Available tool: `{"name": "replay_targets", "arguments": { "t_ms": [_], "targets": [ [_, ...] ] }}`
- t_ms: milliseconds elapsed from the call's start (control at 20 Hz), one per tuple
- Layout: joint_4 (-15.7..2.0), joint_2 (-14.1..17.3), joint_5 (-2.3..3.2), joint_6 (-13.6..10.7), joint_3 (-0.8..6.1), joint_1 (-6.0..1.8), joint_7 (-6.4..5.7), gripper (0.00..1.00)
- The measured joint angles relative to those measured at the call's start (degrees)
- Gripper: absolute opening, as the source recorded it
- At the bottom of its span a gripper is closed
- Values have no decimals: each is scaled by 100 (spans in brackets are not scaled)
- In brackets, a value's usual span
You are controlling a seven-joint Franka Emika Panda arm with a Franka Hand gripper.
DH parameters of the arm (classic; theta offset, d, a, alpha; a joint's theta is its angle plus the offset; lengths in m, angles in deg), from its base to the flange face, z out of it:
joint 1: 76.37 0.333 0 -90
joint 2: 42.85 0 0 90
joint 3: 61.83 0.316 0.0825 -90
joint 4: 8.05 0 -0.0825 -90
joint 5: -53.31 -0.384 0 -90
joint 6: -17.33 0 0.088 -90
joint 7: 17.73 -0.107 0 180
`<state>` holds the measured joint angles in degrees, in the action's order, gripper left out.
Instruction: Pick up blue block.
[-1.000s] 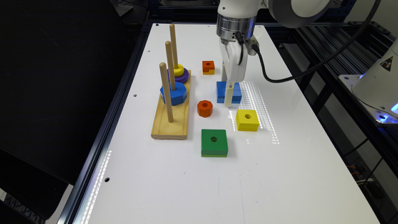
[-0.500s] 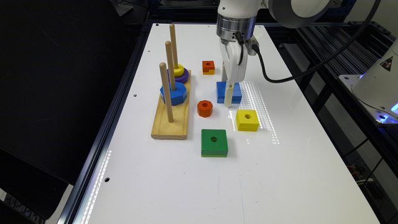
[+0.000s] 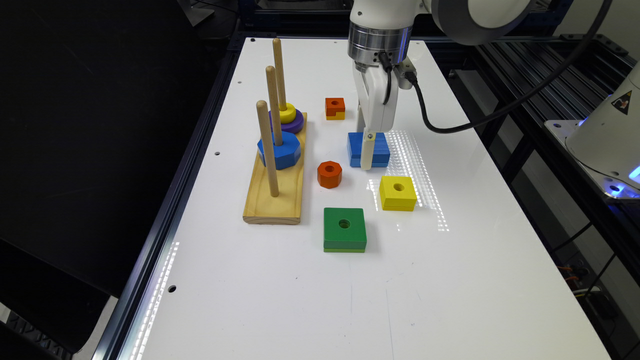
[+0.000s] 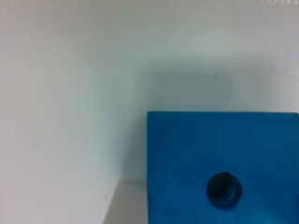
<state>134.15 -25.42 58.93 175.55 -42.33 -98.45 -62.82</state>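
Nothing is seen to have moved since the earlier pictures: the claw (image 3: 368,162) is still down at the blue block (image 3: 369,149), and every piece lies where it lay. Whether the claw is open or closed cannot be told.

The blue block lies flat on the white worktop (image 3: 450,280), about in the middle of the pieces, between the small orange square block (image 3: 335,108) and the yellow square block (image 3: 397,193). In the wrist view the blue block (image 4: 219,163) is seen close up with its round hole.

One green square block (image 3: 344,229), one orange round piece (image 3: 329,174) and one wooden base (image 3: 276,195) with three pegs are counted. Three pieces are on the pegs: one blue, one purple, one yellow.
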Motion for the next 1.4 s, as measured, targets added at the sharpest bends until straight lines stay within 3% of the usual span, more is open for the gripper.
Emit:
{"name": "replay_targets", "arguments": {
  "t_ms": [950, 1000, 1400],
  "targets": [
    [0, 0, 0, 0, 0, 0, 0, 100],
    [0, 0, 0, 0, 0, 0, 0, 0],
    [1, 0, 0, 0, 9, -11, 0, 0]
  ]
}}
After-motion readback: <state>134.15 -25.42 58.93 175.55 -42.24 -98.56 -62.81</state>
